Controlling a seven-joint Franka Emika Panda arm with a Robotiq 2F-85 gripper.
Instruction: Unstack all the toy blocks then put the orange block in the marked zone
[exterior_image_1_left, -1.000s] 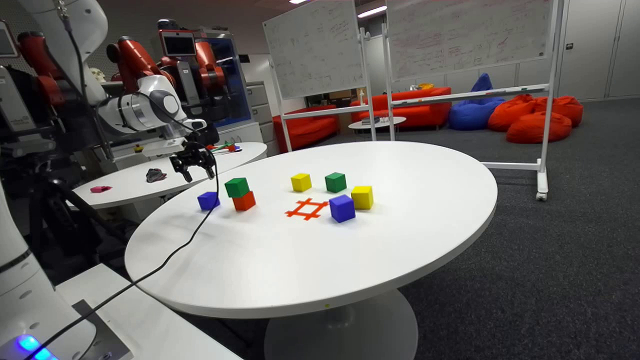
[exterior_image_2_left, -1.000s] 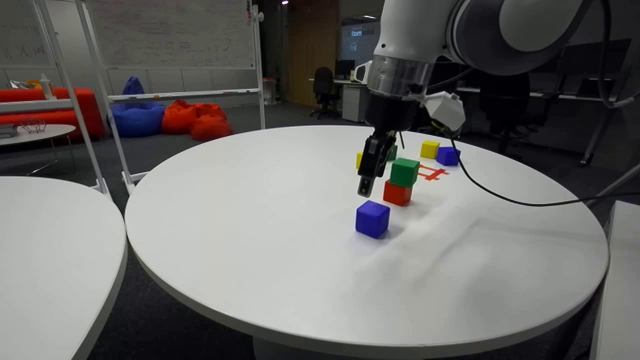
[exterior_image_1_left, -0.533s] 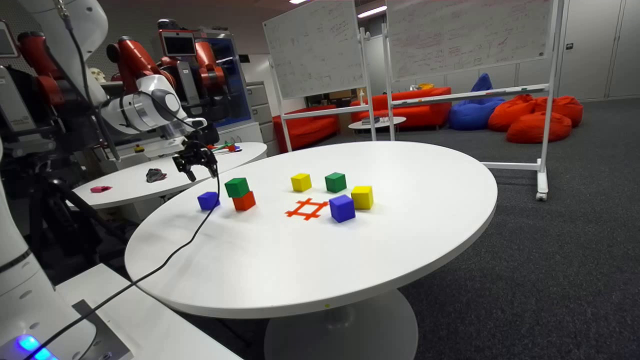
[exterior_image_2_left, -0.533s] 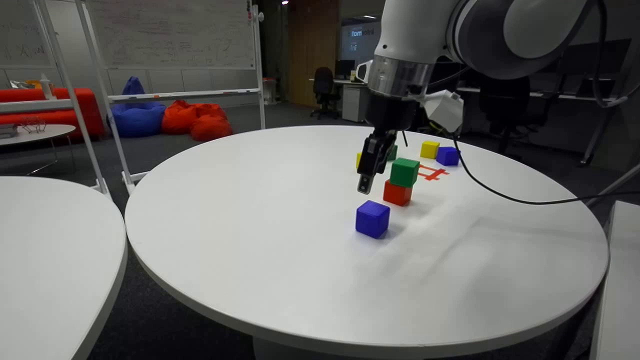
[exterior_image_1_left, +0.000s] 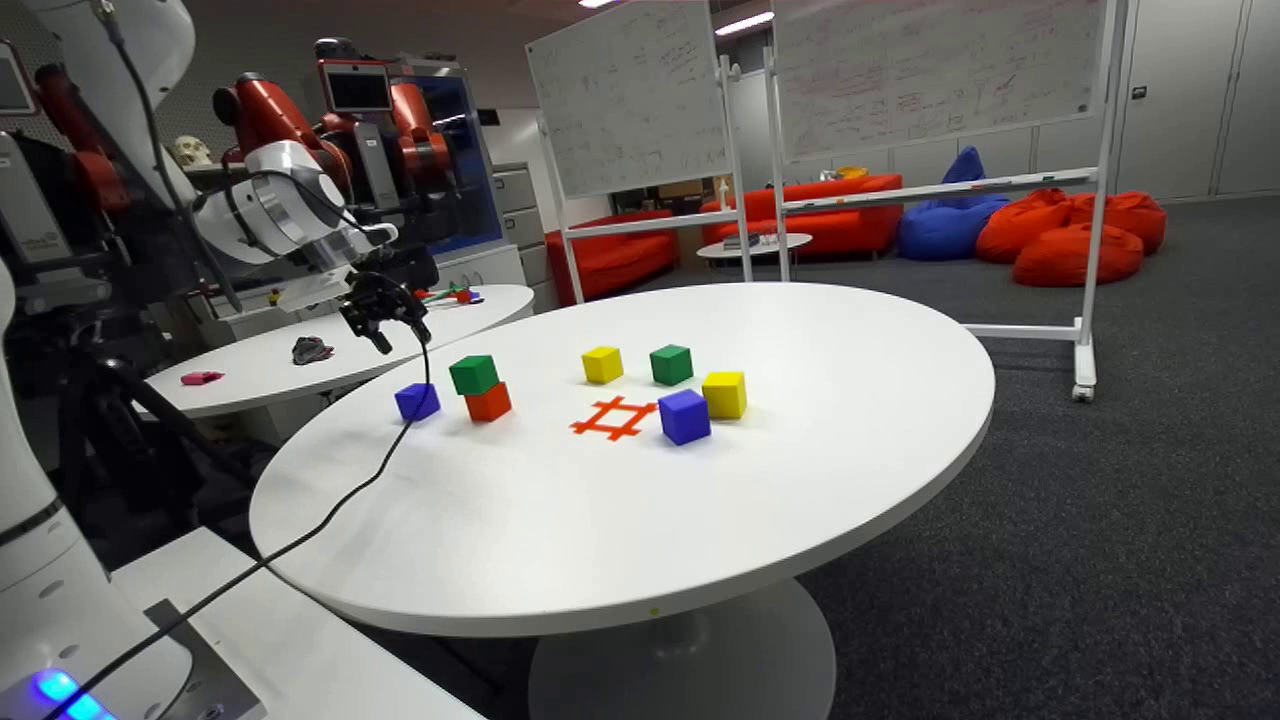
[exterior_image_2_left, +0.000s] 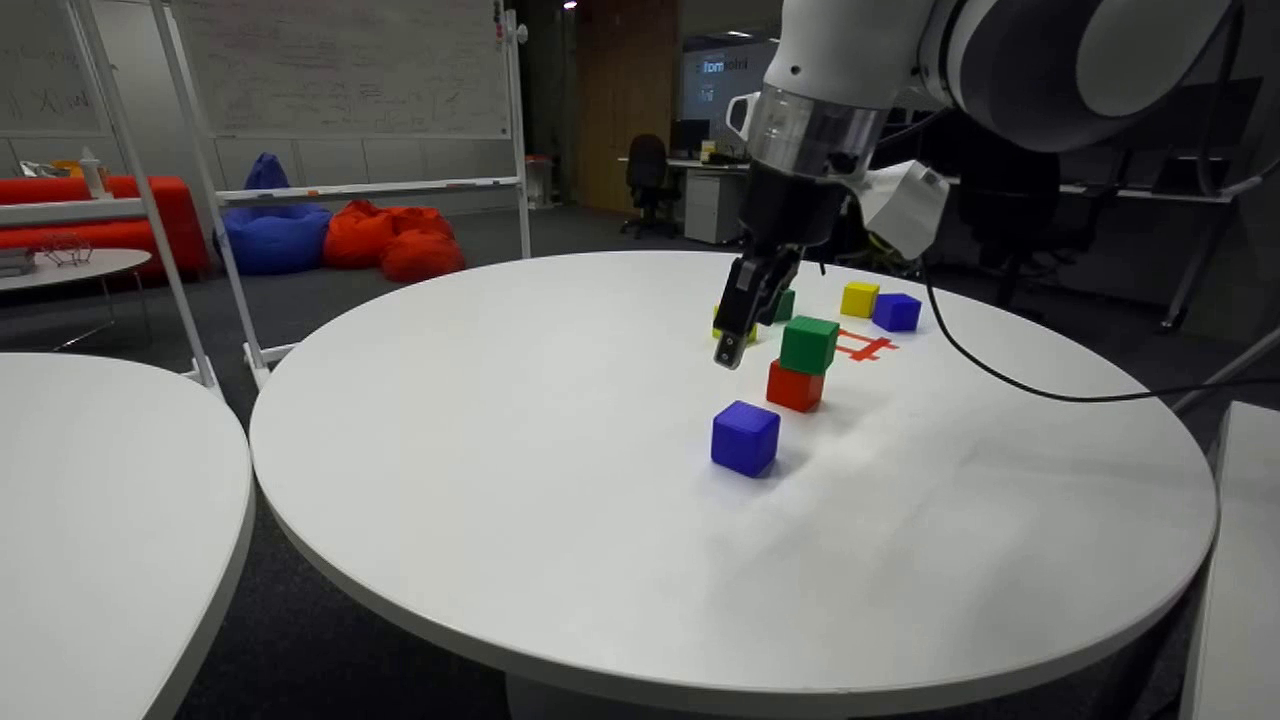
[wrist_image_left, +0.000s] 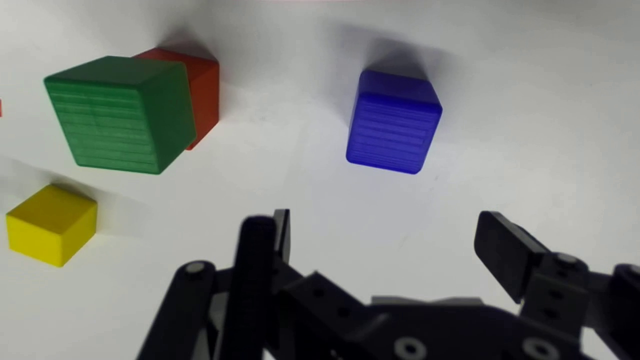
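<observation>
The tool (wrist_image_left: 382, 235) hangs up in the air, near the orange block (exterior_image_2_left: 795, 388), its two fingers (wrist_image_left: 507, 252) wide apart. The orange block sits on the worktop (exterior_image_2_left: 560, 560), under a green block (exterior_image_2_left: 808, 346). A blue block (exterior_image_2_left: 745, 438) is near the orange block, with a gap. On the orange block's other side are the marked zone (exterior_image_1_left: 637, 409) and a yellow block (exterior_image_1_left: 603, 365). Farther from the orange block are a second green block (exterior_image_1_left: 671, 365), second blue block (exterior_image_1_left: 685, 417) and second yellow block (exterior_image_1_left: 725, 396).
</observation>
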